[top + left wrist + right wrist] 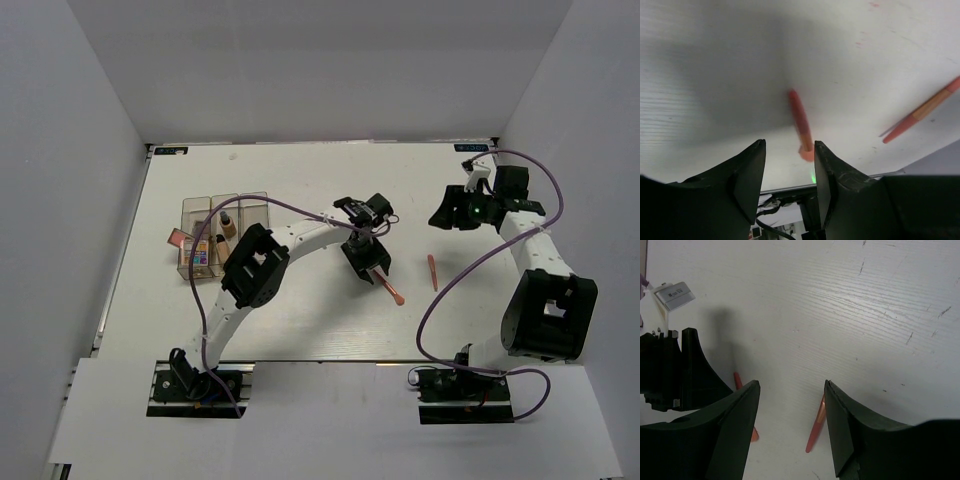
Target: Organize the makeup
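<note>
Two thin pink-red makeup brushes lie on the white table. One brush (390, 288) (801, 122) rests just beyond my left gripper (366, 256) (789, 150), near its right fingertip, blurred. That gripper is open and holds nothing. The other brush (432, 272) (816, 426) (922, 112) lies to the right, below my right gripper (445, 215) (791, 390), which hovers open and empty. The rest of the makeup sits at the left in a clear box (258, 203): a beige bottle (227, 222) and a multicolour palette (200, 255). A pink palette (178, 238) leans at the box's left side.
White walls close in the table (300, 170) at the back and both sides. The left arm's purple cable (300, 212) arcs over the table's middle. In the right wrist view the left gripper's black body (685, 370) shows at the left edge.
</note>
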Robot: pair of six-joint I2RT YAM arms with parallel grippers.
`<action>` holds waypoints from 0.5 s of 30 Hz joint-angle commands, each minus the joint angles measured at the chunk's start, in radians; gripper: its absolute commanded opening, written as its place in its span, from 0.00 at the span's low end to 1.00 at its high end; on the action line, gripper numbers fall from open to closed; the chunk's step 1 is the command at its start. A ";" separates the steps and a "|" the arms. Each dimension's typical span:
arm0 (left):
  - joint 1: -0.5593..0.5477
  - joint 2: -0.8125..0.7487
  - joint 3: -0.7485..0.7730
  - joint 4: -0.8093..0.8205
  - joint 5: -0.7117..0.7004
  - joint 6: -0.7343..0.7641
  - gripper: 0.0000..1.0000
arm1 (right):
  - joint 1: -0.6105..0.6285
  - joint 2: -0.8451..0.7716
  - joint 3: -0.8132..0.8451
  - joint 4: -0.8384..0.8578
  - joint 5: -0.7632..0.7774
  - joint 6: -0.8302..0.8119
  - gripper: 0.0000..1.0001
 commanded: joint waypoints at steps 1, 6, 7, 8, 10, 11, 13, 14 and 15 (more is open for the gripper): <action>-0.006 -0.004 0.055 -0.004 0.013 -0.031 0.54 | -0.010 -0.030 -0.018 0.030 -0.032 0.014 0.60; -0.016 -0.004 0.055 0.033 0.011 -0.031 0.55 | -0.013 -0.043 -0.041 0.038 -0.034 0.016 0.60; -0.016 0.007 0.060 0.031 0.017 -0.029 0.54 | -0.015 -0.044 -0.044 0.040 -0.034 0.017 0.60; -0.016 0.013 0.064 0.025 0.023 -0.029 0.55 | -0.015 -0.044 -0.045 0.038 -0.035 0.020 0.60; -0.016 0.033 0.076 0.002 0.045 -0.031 0.55 | -0.018 -0.047 -0.045 0.041 -0.038 0.023 0.60; -0.016 0.043 0.080 -0.001 0.052 -0.031 0.55 | -0.016 -0.049 -0.045 0.043 -0.037 0.023 0.60; -0.016 0.048 0.080 0.004 0.065 -0.029 0.54 | -0.021 -0.050 -0.050 0.046 -0.040 0.023 0.59; -0.016 0.051 0.081 0.004 0.062 -0.031 0.55 | -0.019 -0.053 -0.051 0.046 -0.040 0.025 0.60; -0.016 0.051 0.080 0.005 0.057 -0.034 0.55 | -0.024 -0.052 -0.053 0.047 -0.043 0.025 0.59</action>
